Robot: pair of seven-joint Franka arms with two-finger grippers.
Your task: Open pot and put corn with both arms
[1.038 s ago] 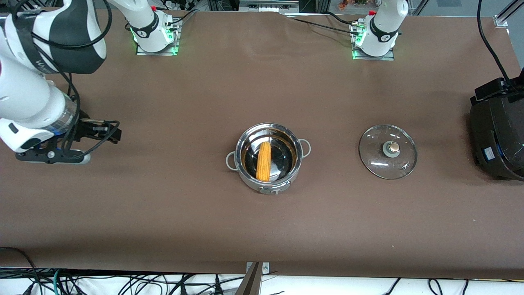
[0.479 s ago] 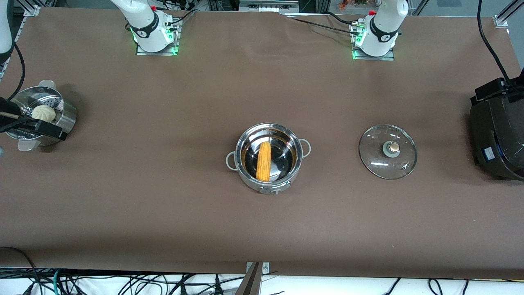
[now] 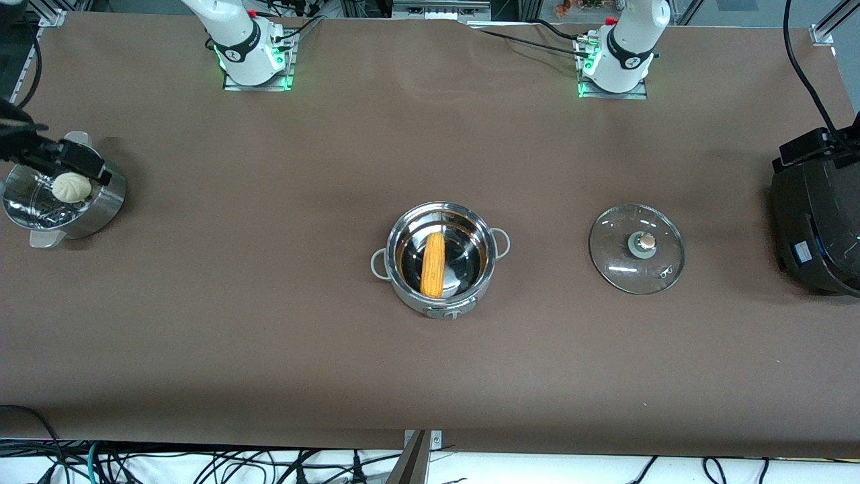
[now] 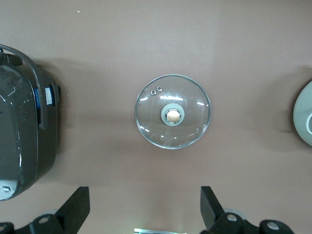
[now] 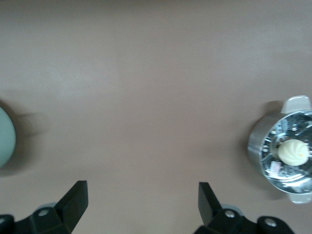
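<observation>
The shiny steel pot [image 3: 440, 259] stands uncovered in the middle of the table. The yellow-orange corn [image 3: 433, 264] lies inside it. Its glass lid [image 3: 636, 249] with the tan knob lies flat on the table beside the pot, toward the left arm's end. My left gripper [image 4: 145, 191] hangs open and empty high over the table by the lid [image 4: 172, 111]. My right gripper [image 5: 142, 185] is open and empty high over bare table between the pot and the steamer pot [image 5: 285, 155]. Only a dark part of the right hand [image 3: 67, 158] shows at the front view's edge.
A steel steamer pot [image 3: 101, 202] with a white bun [image 3: 72, 187] stands at the right arm's end of the table. A large black rice cooker [image 3: 816, 222] stands at the left arm's end. Brown tabletop lies around the pot.
The right arm has pulled away toward its end of the table and risen, uncovering the steamer pot and bun. Pot, corn and lid have not moved.
</observation>
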